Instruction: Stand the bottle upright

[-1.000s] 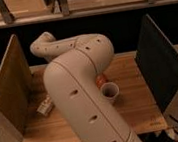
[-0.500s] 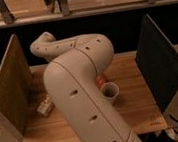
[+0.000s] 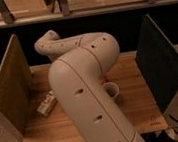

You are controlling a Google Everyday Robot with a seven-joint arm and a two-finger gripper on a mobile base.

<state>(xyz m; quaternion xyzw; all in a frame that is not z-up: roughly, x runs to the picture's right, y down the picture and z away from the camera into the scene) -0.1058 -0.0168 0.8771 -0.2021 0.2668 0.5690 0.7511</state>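
Wooden table (image 3: pixel 138 105): bottle (image 3: pixel 47 103) lies on its side at left, near the side panel (image 3: pixel 10 93), so not stood yet. Gripper hidden behind my arm (image 3: pixel 87 101), can't tell its state.

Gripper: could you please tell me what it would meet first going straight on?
Cannot tell: the gripper is hidden behind the arm, probably over the middle of the table.
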